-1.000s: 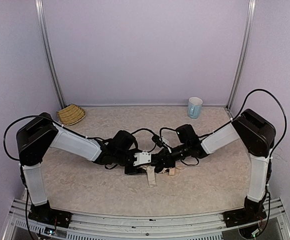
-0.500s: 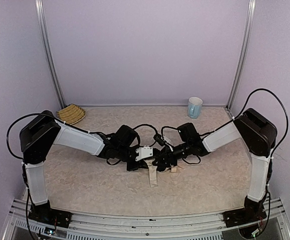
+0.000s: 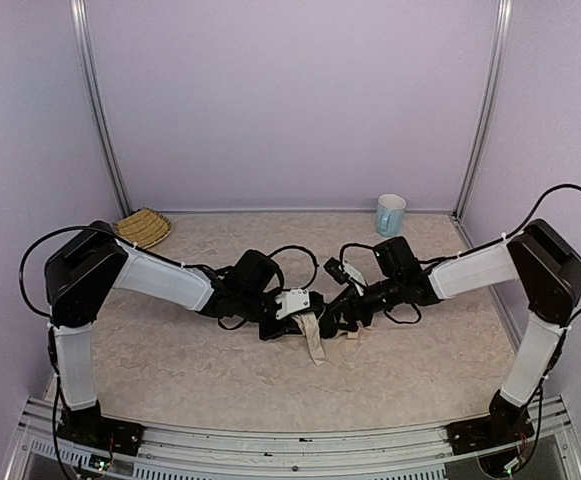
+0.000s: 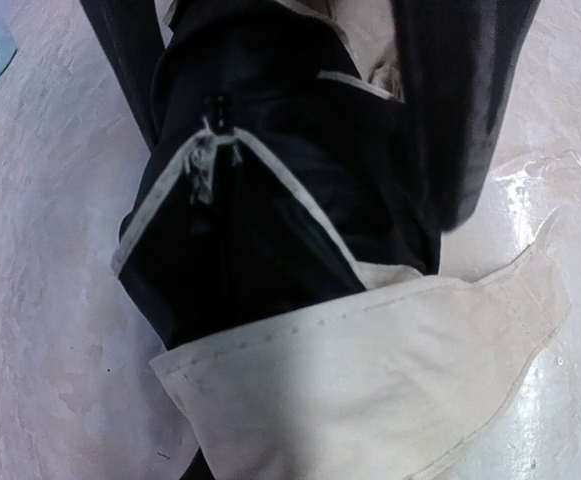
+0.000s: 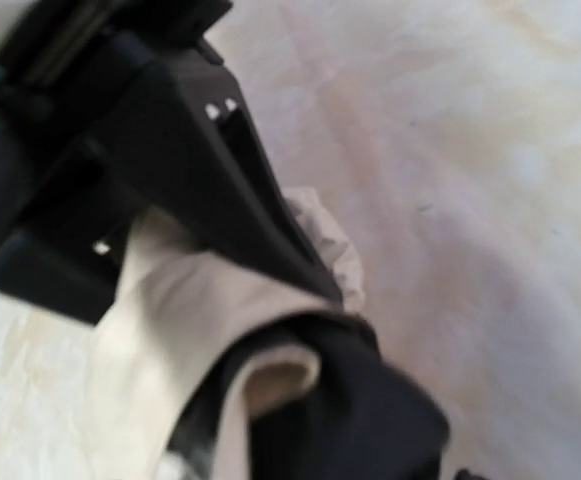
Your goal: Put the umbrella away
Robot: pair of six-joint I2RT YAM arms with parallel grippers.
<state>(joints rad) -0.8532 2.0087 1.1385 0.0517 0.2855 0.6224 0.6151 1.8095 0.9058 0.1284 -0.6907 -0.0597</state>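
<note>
Light and floppy, the folded umbrella (image 3: 315, 336) lies on the desk (image 3: 170, 372) well nearer the arms than the mug (image 3: 391, 214) and is probably best gripped round its bundle, where the left pincer (image 3: 302, 320) clamps it; I cannot tell how wide the right pincer (image 3: 343, 322) stands.

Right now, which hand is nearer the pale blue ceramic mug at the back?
Right. The right hand sits in front of the mug, slightly to its left; the left hand lies farther left.

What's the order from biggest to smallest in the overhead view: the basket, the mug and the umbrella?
1. basket, clearly the widest
2. mug
Unranked: umbrella. Most of it is hidden, and the cream strip that shows looks roughly mug-sized.
</note>
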